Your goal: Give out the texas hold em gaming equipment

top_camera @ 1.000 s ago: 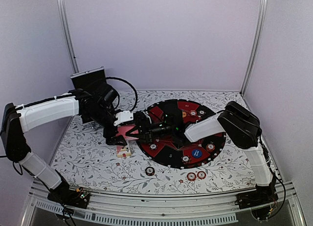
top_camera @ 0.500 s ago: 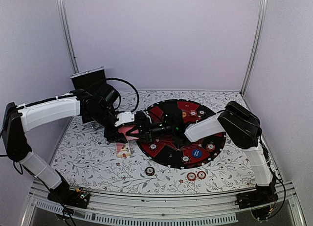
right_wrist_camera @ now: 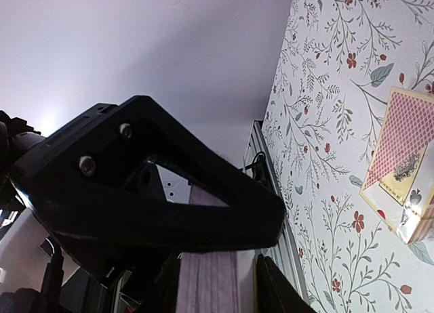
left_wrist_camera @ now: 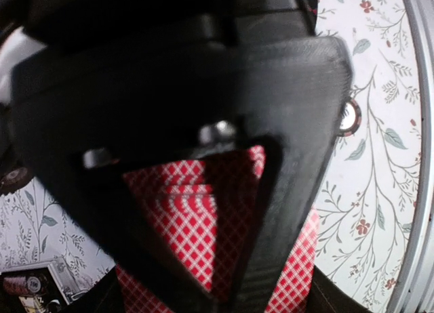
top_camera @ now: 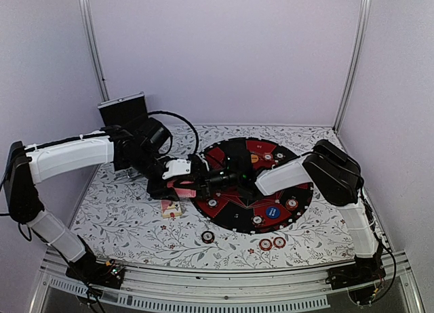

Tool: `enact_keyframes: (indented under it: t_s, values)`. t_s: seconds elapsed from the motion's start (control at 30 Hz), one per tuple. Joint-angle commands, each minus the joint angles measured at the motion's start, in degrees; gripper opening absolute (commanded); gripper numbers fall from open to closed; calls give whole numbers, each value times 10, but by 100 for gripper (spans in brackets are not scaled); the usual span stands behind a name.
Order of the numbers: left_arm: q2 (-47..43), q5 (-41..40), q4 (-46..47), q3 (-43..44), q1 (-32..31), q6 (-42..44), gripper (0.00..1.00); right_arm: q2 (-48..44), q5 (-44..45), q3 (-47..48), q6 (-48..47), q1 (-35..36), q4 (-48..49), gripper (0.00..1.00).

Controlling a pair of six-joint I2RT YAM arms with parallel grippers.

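The cards (top_camera: 184, 190) are pinched in the left gripper (top_camera: 176, 186), held above the table (top_camera: 122, 221) at the left rim of the round board (top_camera: 237, 221). The left wrist view shows their red-checked backs between its closed-down fingers. The right gripper (top_camera: 202, 182) points at them tip to tip, and its jaws are partly open. A box (top_camera: 171, 209) lies just below. Chips (top_camera: 265, 244) lie near the front edge, and the blue disc (top_camera: 273, 211) is on the board.
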Motion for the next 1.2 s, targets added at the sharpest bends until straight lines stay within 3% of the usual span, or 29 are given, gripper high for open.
enact_keyframes:
  t_s: [0.0,0.17,0.5,0.67,1.0,1.17]
  values:
    - [12,10,5,17,-11,11,51,-8,-1,27,-3,2,-5,38]
    - [20,9,-5,26,-12,9,50,0,0,25,7,3,5,37]
    - [21,-1,-17,44,-12,15,48,5,19,-13,14,-3,9,26]
    - [22,4,-30,57,-12,14,42,1,31,-24,11,-6,-4,20]
    - [16,7,-29,61,-11,-9,39,-11,35,-32,-15,-6,-20,18]
    - [17,6,-29,58,-10,-11,47,-17,20,-34,-4,-4,33,1]
